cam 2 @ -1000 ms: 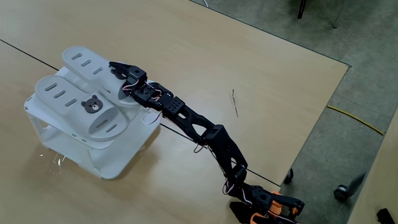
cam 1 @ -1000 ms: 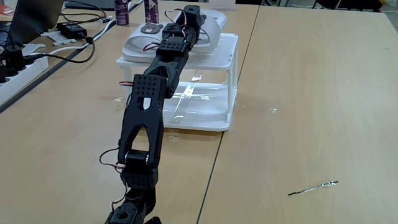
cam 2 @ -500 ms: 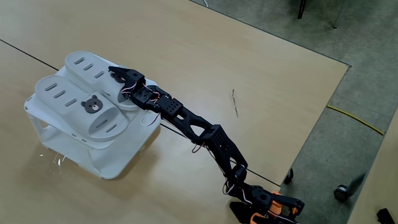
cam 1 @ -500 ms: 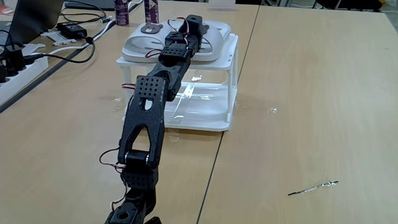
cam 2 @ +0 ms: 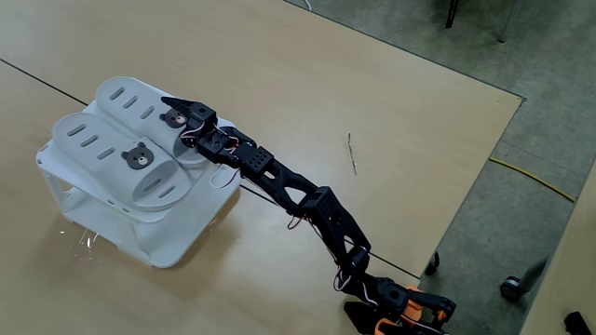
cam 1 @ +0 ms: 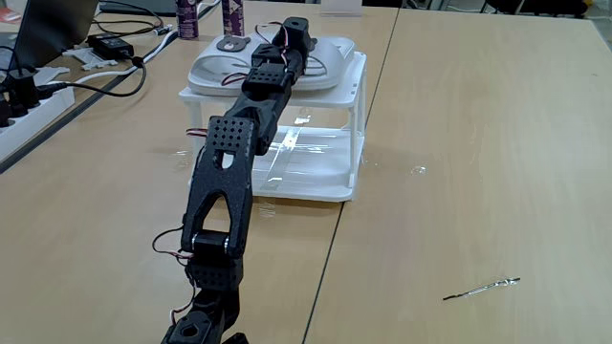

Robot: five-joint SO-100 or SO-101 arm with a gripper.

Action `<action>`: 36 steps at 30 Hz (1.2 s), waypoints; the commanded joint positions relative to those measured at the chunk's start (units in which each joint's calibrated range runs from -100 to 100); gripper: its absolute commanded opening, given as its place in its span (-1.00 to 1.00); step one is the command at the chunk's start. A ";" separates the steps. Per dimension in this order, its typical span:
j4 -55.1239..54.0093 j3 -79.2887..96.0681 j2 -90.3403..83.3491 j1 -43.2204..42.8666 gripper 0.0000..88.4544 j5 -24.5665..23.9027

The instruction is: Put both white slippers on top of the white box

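Observation:
The white box [cam 2: 177,237] stands at the left of the table, also seen as a two-tier stand [cam 1: 325,186]. Two white slippers lie side by side on its flat top. The nearer slipper [cam 2: 98,149] [cam 1: 215,67] carries a bear charm and lies free. My gripper [cam 2: 177,110] [cam 1: 295,29] reaches over the box's top at full stretch, and its fingers sit on the upper of the other white slipper [cam 2: 126,96] [cam 1: 330,53], beside that slipper's bear charm. The jaws are part open at that upper, though the arm hides part of the grip.
A power strip with cables [cam 1: 29,96], a black adapter [cam 1: 110,43] and two bottles [cam 1: 186,17] lie along the left and back. A thin metal pin [cam 1: 483,287] [cam 2: 351,154] lies on the wood. The table's edge [cam 2: 466,195] drops to the floor at the right.
The gripper has lowered the second slipper onto the box top and partly opened. That slipper now lies flatter and more fully on the top, next to the first.

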 commanded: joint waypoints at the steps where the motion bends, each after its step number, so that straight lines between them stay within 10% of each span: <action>1: 0.12 -4.74 -7.22 0.27 -0.40 0.42; 23: -1.00 71.40 -67.21 1.51 -0.45 0.42; 27: -13.68 84.93 -74.62 2.08 -1.00 0.42; 36: -48.54 123.18 -102.55 1.26 -0.98 0.42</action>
